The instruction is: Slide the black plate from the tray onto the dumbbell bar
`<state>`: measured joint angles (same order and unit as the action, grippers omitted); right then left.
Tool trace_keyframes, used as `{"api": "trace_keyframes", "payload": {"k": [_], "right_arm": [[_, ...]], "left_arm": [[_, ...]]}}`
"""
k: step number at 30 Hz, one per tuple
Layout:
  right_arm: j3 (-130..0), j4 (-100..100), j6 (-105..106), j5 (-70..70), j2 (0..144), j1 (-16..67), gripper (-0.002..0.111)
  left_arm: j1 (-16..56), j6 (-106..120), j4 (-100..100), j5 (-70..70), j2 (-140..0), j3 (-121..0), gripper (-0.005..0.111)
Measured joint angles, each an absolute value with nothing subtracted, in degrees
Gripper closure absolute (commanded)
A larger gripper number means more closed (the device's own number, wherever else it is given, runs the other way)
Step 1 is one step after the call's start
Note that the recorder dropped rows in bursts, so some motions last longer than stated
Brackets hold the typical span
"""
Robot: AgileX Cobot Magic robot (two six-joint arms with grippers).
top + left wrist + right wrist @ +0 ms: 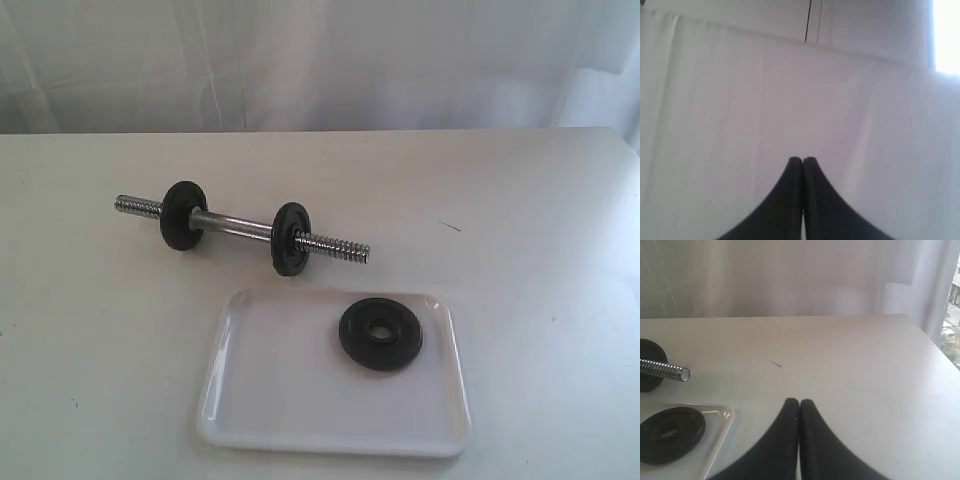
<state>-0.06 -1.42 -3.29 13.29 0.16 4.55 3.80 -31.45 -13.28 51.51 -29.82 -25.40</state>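
The black plate (380, 334) lies flat in the far right part of the white tray (270, 400); it also shows in the right wrist view as the black plate (669, 433) inside the tray (720, 426). Beyond the tray lies the chrome dumbbell bar (235, 227) with two black discs (183, 215) (289, 238) on it; its threaded end (667, 370) shows in the right wrist view. My right gripper (799, 402) is shut and empty, held well above the table's height. My left gripper (802, 160) is shut and empty, facing only white surface. Neither gripper shows in the exterior view.
The white table (540, 220) ends at a far edge against a white curtain (320, 60). A small dark mark (450, 226) lies on the table right of the bar. The table's right edge (935, 347) is near in the right wrist view.
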Motion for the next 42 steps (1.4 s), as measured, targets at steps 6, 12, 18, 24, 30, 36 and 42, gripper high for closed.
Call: {"api": "trace_keyframes", "payload": {"k": [6, 12, 18, 24, 30, 36, 42], "right_arm": [[-0.1, -1.4, -3.3, 13.3, 0.2, 4.5, 0.108], [-0.1, -1.4, -3.3, 13.3, 0.2, 4.5, 0.108], [-0.1, -1.4, -3.3, 13.3, 0.2, 4.5, 0.108], [-0.1, -1.4, -3.3, 13.3, 0.2, 4.5, 0.108], [-0.1, -1.4, -3.3, 13.3, 0.2, 4.5, 0.108], [-0.1, -1.4, -3.3, 13.3, 0.2, 4.5, 0.108], [-0.1, -1.4, -3.3, 13.3, 0.2, 4.5, 0.108]], "left_arm": [[3.8, -31.2, -13.5, 51.5, -49.3, -33.8, 0.107], [3.8, -31.7, -14.0, 46.7, -65.3, -45.5, 0.107], [3.9, -38.2, -28.2, 25.7, -76.2, -61.2, 0.107], [7.4, -56.3, -53.6, 5.2, -87.1, -74.8, 0.107], [13.9, -56.7, -64.7, -2.2, -96.0, -80.4, 0.107], [17.3, -45.8, -62.8, -12.9, -104.2, -85.7, 0.107], [18.7, -6.0, -29.0, -25.0, -111.1, -96.1, 0.107]]}}
